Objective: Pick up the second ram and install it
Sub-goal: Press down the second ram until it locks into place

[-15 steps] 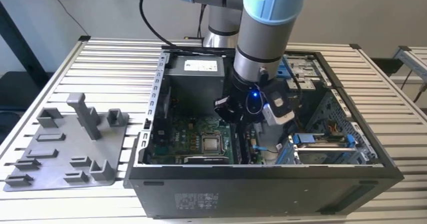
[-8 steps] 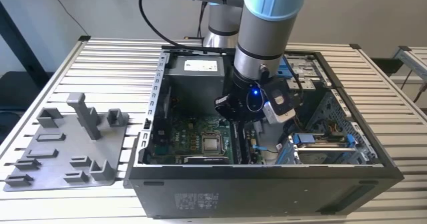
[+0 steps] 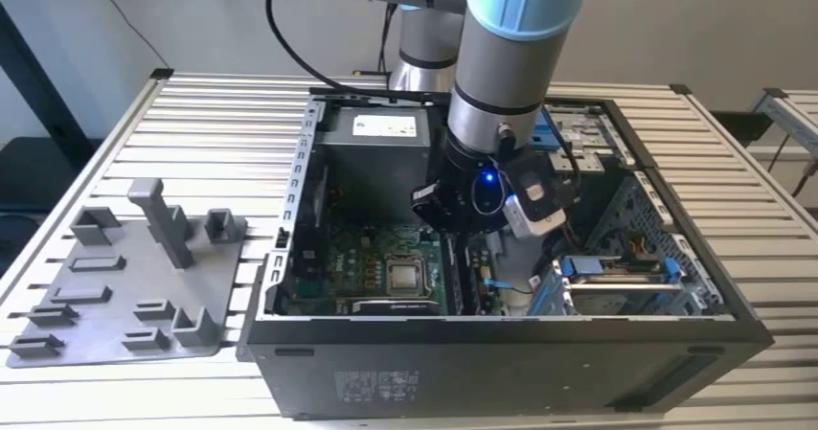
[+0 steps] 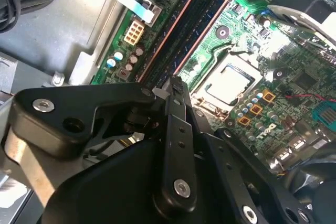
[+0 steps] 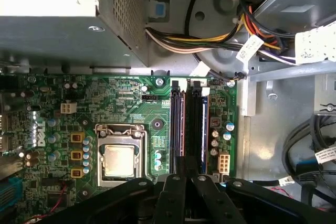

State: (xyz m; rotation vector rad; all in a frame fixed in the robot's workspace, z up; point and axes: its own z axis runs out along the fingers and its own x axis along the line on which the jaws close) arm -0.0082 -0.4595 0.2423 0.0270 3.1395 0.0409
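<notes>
Black gripper jaws pressed together over the thin dark-green memory board seated in the green motherboard's slot.

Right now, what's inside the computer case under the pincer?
Under the pincer: green motherboard, CPU socket, and dark memory sticks standing in the slots. The pincer covers their near ends, so full seating can't be confirmed.

I see a green printed motherboard, a ribbed silver metal table, a grey plastic holder tray, my black gripper
</notes>
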